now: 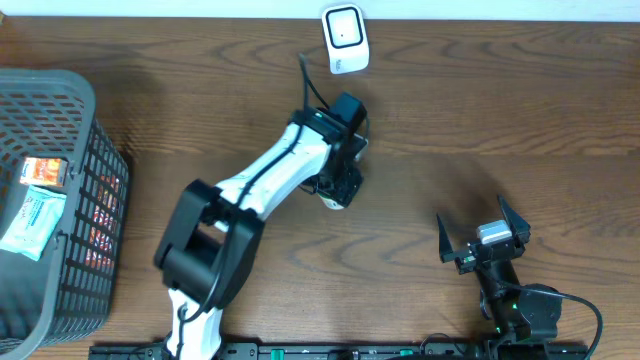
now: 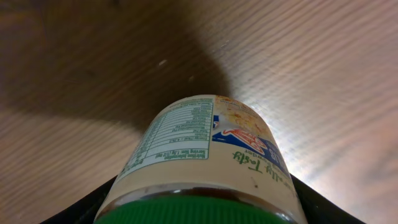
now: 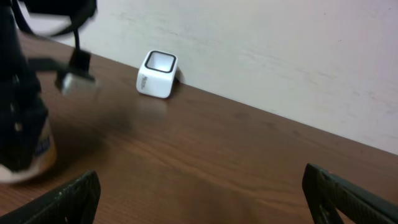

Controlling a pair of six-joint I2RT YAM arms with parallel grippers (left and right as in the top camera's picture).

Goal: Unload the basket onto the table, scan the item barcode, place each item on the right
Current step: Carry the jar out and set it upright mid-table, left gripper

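L fingers (image 2: 323,208) grip jar (image 2: 205,155) | R fingers (image 3: 71,199) wide | scanner (image 1: 345,38) by wall

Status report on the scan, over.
Left gripper shut on jar. Right gripper open, empty. Nothing between jar and scanner.

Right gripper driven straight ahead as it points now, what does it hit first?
Likely nothing near: the open right gripper faces bare table, then the back wall. The scanner sits left of that line, the jar in the left gripper further left. Depth is unclear.
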